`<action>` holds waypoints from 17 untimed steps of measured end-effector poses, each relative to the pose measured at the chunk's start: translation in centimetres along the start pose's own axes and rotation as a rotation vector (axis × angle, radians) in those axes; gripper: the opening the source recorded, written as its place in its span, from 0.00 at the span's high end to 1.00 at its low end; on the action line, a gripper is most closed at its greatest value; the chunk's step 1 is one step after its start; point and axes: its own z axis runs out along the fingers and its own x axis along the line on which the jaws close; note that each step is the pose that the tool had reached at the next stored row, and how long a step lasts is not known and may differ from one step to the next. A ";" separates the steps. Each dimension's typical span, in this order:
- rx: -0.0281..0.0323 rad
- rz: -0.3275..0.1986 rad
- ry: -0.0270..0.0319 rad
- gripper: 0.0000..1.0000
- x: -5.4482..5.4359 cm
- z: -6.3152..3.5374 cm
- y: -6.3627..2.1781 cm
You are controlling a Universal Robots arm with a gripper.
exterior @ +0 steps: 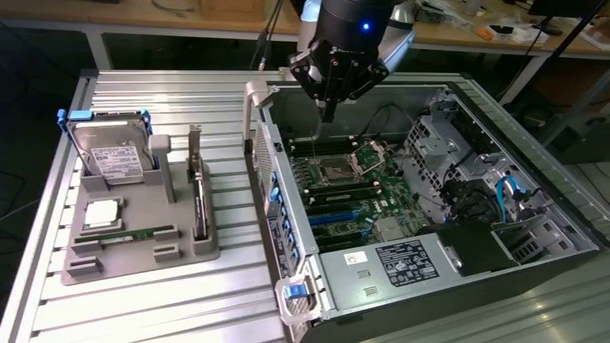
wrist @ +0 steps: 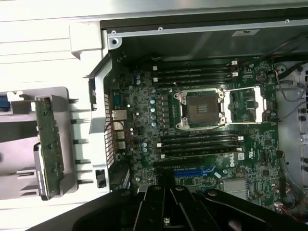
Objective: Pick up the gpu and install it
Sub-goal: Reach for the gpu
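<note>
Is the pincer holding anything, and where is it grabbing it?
Nothing. The pincer is shut and empty above the open computer; the gpu stands in its grey holder.

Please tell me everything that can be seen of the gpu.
The gpu is a thin, flat, dark card with a silver bracket at one end. It stands upright on its long edge in a slot of the grey holder, at the exterior view's left of the open case. Only the holder touches it; the gripper is over the case, apart from it.
</note>
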 end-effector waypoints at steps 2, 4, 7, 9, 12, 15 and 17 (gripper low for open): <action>-0.0009 0.000 0.0000 0.89 1.2 0.04 -0.09; -0.0014 0.000 0.0001 0.89 1.8 0.05 -0.14; -0.0026 0.000 0.0002 0.89 2.9 0.06 -0.22; -0.0032 0.000 0.0002 0.89 3.5 0.07 -0.27; -0.0042 0.000 0.0003 0.89 4.5 0.07 -0.34; -0.0048 0.000 0.0004 0.89 6.0 0.04 -0.46; -0.0051 0.000 0.0004 0.89 6.8 0.02 -0.52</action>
